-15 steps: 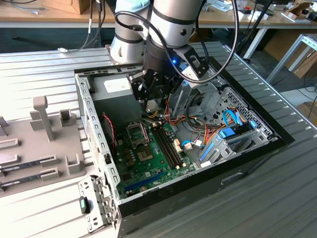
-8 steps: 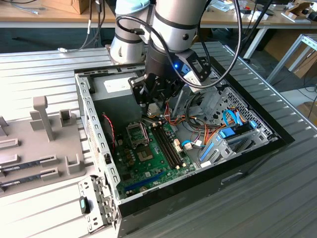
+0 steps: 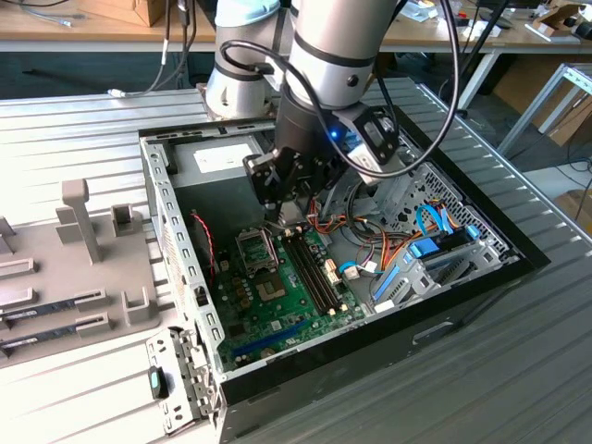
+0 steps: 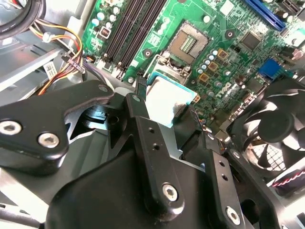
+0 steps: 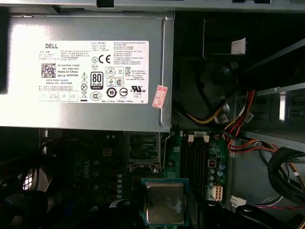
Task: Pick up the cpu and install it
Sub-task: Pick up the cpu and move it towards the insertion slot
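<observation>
While the black two-finger gripper [image 4: 167, 101] hangs over the green motherboard [image 4: 217, 28], its jaws pinch the small flat square cpu [image 4: 167, 98], silvery metal top showing, by two opposite edges. The metal-framed empty socket [image 4: 188, 45] lies beyond the fingertips, apart from the cpu.

A white label [image 5: 95, 71] dense with black print, a code square and rows of certification marks stands on the power-supply box [image 5: 86, 114]. In the exterior view it lies at about ten o'clock from the gripper [image 3: 279, 211]. A small pink sticker [image 5: 159, 97] with red characters sits beside the label's corner. White lettering [image 4: 228, 90] is printed on the green motherboard [image 4: 224, 28]. Any marking on the cpu [image 5: 164, 202] is too faint to tell.
</observation>
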`<action>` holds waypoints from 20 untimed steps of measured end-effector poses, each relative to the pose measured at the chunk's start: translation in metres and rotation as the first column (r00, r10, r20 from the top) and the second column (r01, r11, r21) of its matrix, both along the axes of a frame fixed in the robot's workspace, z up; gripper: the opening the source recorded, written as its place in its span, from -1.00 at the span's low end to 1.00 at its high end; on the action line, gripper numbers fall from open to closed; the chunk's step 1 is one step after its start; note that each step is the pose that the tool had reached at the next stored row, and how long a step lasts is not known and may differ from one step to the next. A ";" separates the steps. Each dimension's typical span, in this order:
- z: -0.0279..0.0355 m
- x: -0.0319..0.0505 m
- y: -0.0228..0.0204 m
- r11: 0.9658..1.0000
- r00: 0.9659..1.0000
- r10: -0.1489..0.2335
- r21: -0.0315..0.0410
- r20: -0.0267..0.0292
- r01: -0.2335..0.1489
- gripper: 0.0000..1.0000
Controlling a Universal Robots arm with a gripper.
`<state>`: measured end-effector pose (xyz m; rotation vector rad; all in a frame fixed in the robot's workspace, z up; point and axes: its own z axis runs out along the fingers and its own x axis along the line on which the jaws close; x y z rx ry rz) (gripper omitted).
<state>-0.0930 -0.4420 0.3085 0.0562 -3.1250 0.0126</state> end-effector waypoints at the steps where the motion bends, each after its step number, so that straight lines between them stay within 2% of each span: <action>1: -0.0003 0.0000 -0.0010 1.000 1.000 0.000 0.000 0.000 0.000 -0.05; 20: -0.0085 0.0000 -0.0095 1.000 1.000 0.000 0.000 0.000 0.000 -0.05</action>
